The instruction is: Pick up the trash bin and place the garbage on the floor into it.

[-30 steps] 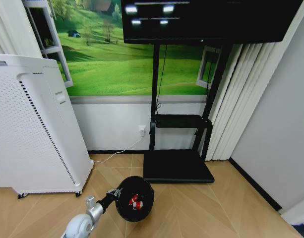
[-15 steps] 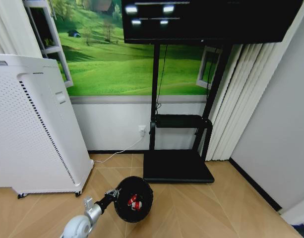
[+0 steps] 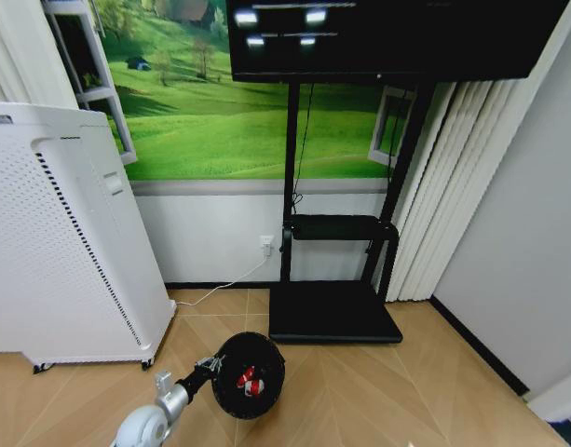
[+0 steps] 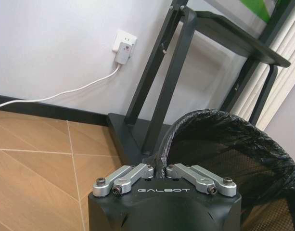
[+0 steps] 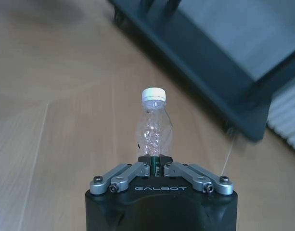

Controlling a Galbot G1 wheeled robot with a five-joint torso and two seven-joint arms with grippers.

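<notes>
A staged living room is suggested: a large dark screen point(image 3: 397, 37) is mounted on a black wheeled stand point(image 3: 336, 312), a meadow mural point(image 3: 229, 121) covers the wall, and herringbone parquet floor point(image 3: 378, 391), white curtains point(image 3: 453, 186) and a white perforated appliance point(image 3: 61, 242) are seen.

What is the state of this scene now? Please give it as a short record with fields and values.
left gripper: shut on the rim of the trash bin, holding it beside the white perforated appliance
right gripper: shut on the clear plastic bottle, white cap pointing away from the gripper
inside bin: red-and-white scraps
floor: light herringbone parquet
behind bin: black TV stand base
</notes>
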